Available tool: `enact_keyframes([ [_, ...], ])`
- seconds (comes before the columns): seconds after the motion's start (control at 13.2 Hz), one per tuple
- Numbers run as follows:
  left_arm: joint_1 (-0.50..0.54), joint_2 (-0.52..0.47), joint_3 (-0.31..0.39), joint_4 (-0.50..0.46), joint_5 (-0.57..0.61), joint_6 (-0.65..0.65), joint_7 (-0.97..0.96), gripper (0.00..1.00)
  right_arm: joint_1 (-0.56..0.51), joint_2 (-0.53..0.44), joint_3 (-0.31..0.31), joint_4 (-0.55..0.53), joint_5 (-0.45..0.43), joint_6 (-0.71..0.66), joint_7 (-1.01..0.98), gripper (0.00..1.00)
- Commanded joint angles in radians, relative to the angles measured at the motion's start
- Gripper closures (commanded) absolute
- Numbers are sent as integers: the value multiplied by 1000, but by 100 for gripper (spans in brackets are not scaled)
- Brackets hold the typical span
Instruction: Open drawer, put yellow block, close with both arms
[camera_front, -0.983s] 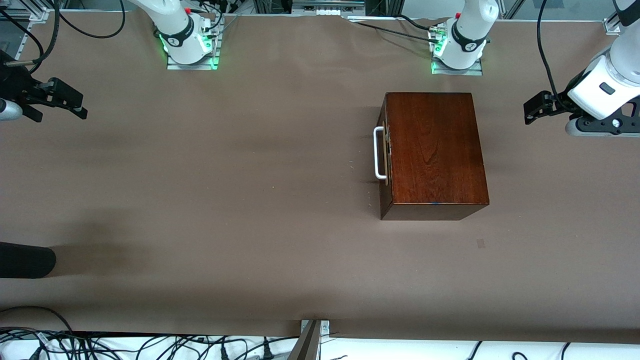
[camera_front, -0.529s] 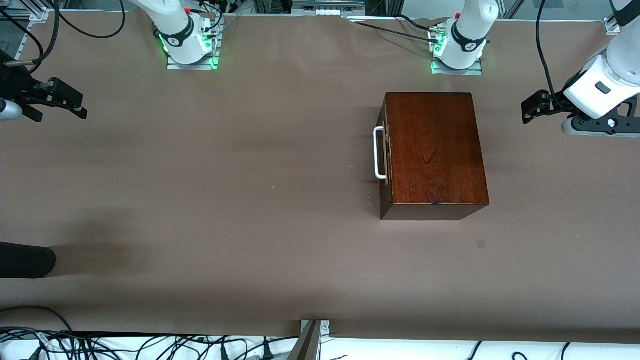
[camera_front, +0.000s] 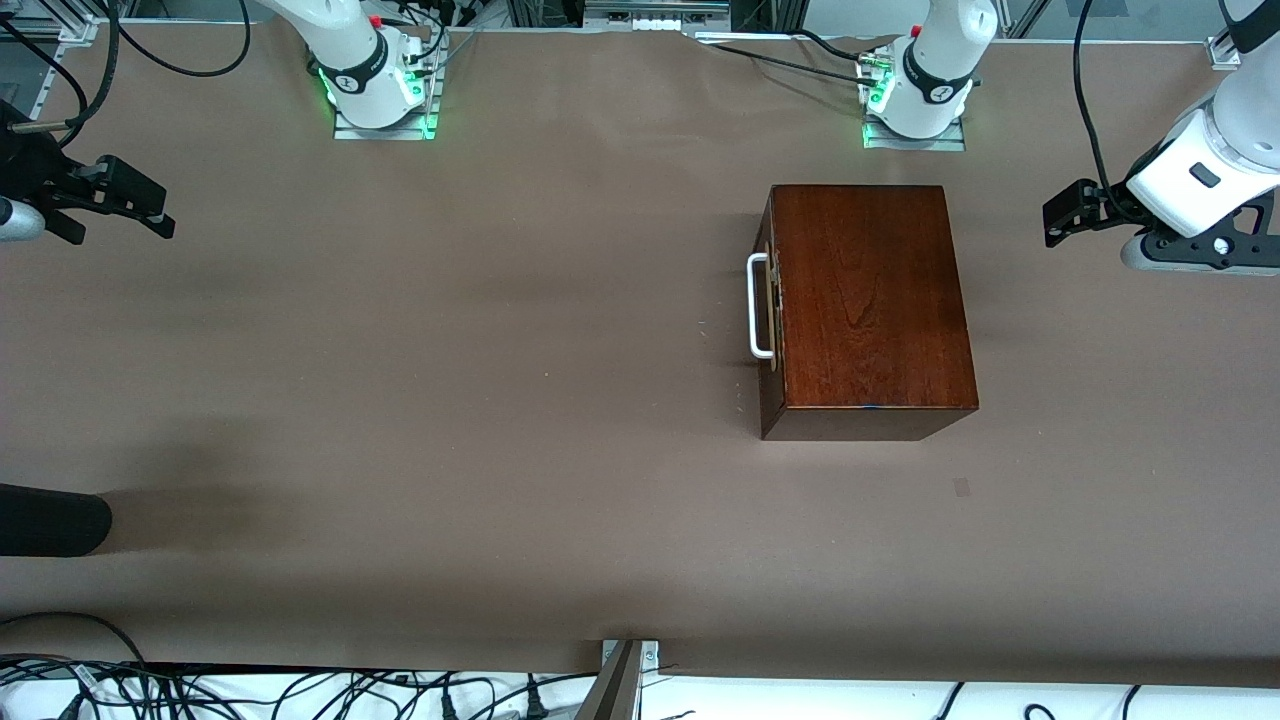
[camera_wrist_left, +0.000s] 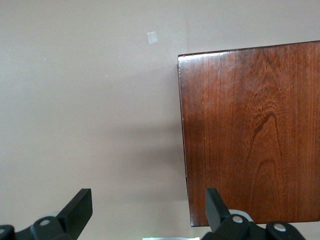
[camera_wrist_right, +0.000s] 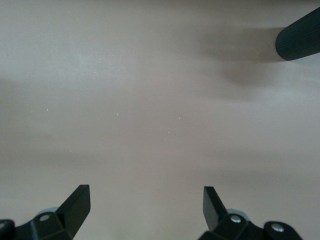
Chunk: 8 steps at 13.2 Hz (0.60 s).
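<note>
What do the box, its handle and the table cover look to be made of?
Box: glossy reddish-brown wood, visible grain, likely varnished. Handle: smooth white loop, probably painted metal, though plastic is possible. Table cover: matte brown sheet, paper-like, faint ripples; material uncertain.

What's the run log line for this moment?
drawer: shut | yellow block: not visible | left claw: open, beside box | right claw: open, over bare table

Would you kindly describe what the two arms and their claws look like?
Both arms are white with dark grey joint bands and green-lit bases. Black cables trail from them. The left claw and right claw are black, each with two wedge-shaped fingers.
</note>
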Motion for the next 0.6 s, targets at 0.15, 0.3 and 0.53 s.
enact_keyframes([
  [0.15,-1,-4,-3,1,-3,4,16,0,-4,6,3,21,-3,-18,13,0],
  [0.3,-2,-4,-2,2,-4,4,16,0,-4,6,3,21,-1,-18,13,0],
  [0.53,-2,-4,-3,4,-6,4,14,0,-4,6,3,21,-1,-15,13,0],
])
